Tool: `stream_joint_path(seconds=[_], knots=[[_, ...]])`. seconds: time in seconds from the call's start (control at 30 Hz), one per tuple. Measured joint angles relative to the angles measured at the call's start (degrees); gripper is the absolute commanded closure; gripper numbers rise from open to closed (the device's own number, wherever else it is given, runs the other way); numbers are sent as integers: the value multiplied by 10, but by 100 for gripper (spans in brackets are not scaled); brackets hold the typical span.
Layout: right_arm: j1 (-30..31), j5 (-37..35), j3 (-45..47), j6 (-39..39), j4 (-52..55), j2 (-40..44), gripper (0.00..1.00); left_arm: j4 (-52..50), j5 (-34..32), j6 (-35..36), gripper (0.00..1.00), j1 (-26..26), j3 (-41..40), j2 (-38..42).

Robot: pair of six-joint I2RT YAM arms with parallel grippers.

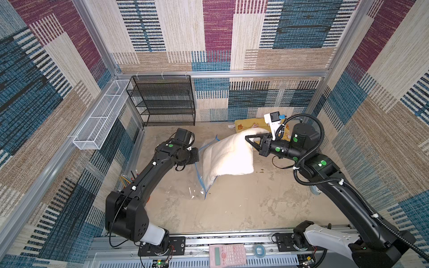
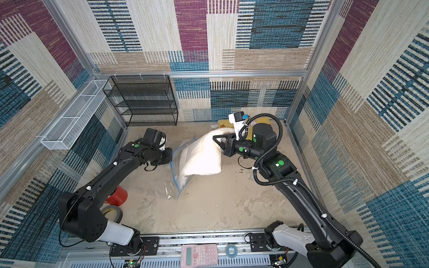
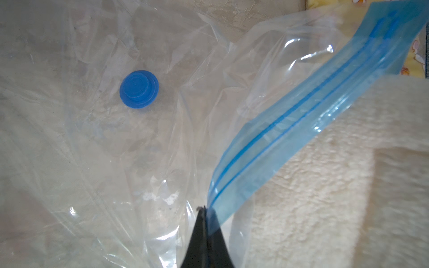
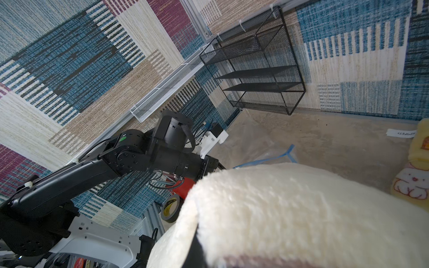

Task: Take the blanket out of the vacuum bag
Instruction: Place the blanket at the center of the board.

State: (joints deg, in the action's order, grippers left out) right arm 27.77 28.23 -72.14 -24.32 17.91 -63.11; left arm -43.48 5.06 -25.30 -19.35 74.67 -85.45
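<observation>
The left arm reaches forward, elbow bent, and the left gripper (image 3: 203, 210) is clamped on the bag (image 1: 199, 184) at its blue strip (image 3: 301, 111). The blanket (image 1: 227, 155) hangs partly out of the bag. The right arm bends inward beyond the bag, and the right gripper (image 1: 248, 138) pinches the blanket's top.
</observation>
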Motion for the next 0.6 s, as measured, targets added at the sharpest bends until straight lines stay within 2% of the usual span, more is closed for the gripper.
stream_joint_path(seconds=[0.6], knots=[[-1,-69,26,17,36,50,100,0,-2,0,100,0,0,7]])
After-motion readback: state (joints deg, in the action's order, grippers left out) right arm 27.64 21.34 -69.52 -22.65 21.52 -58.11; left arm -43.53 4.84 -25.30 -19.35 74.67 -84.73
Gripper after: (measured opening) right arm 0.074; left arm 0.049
